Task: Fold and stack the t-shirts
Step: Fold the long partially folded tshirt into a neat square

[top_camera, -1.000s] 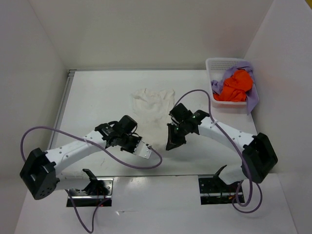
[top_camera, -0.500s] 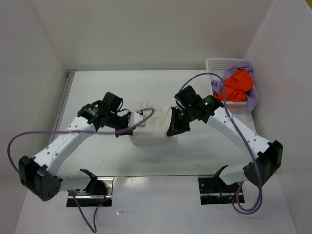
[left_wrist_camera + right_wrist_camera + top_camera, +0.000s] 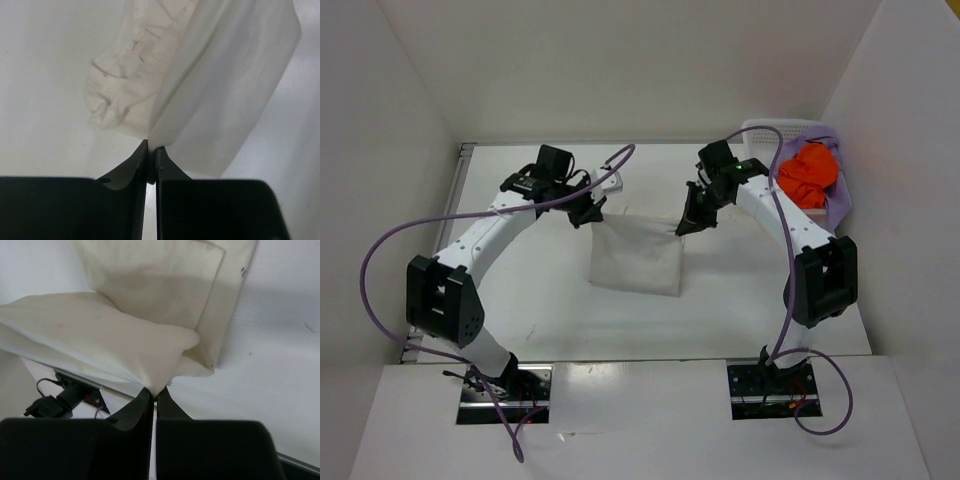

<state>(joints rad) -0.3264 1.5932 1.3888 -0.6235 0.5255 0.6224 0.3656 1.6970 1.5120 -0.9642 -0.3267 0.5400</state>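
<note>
The cream-white t-shirt (image 3: 638,255) lies folded over on the table's middle, its far edge held up between both grippers. My left gripper (image 3: 592,212) is shut on its left corner; the cloth (image 3: 220,85) hangs from the closed jaws in the left wrist view. My right gripper (image 3: 686,224) is shut on the right corner, seen in the right wrist view (image 3: 150,350). The bright orange t-shirt (image 3: 803,175) and the lavender purple t-shirt (image 3: 837,205) lie bunched in the basket.
The white perforated basket (image 3: 760,135) stands at the table's far right corner. White walls close in the table on the left, back and right. Purple cables loop off both arms.
Both grippers have carried the near edge of the cream-white t-shirt away from the arm bases to the far side, folding the shirt over itself into a rectangle.
</note>
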